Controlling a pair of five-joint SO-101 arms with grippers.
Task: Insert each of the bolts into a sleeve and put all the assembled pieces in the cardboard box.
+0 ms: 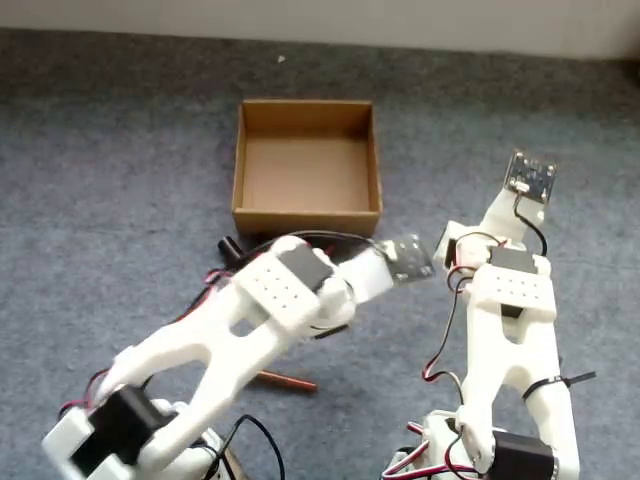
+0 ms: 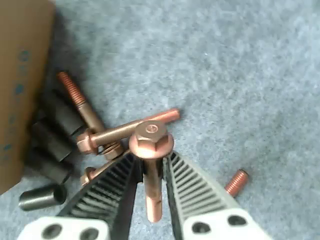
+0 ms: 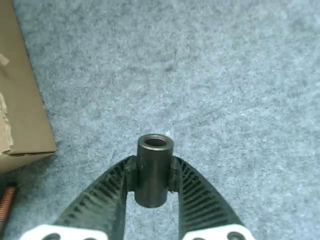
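My left gripper (image 2: pixel 152 161) is shut on a copper bolt (image 2: pixel 151 140), whose hex head stands just past the fingertips and whose threaded shank runs back between the jaws. Below it on the carpet lie two crossed bolts (image 2: pixel 131 127) and a third bolt (image 2: pixel 80 102), beside several dark sleeves (image 2: pixel 52 137). My right gripper (image 3: pixel 152 165) is shut on a black sleeve (image 3: pixel 154 172), bore end outward, above bare carpet. The cardboard box (image 1: pixel 305 165) sits open at the table's far middle; the left arm (image 1: pixel 280 290) reaches toward its front wall, the right arm (image 1: pixel 510 290) to its right.
One loose sleeve (image 2: pixel 42 196) lies apart from the pile. A bolt's threaded end (image 2: pixel 236 181) lies on the carpet nearby. Another bolt (image 1: pixel 285 380) lies under the left arm. The box wall (image 3: pixel 20 100) is close to the right gripper. Grey carpet covers the table.
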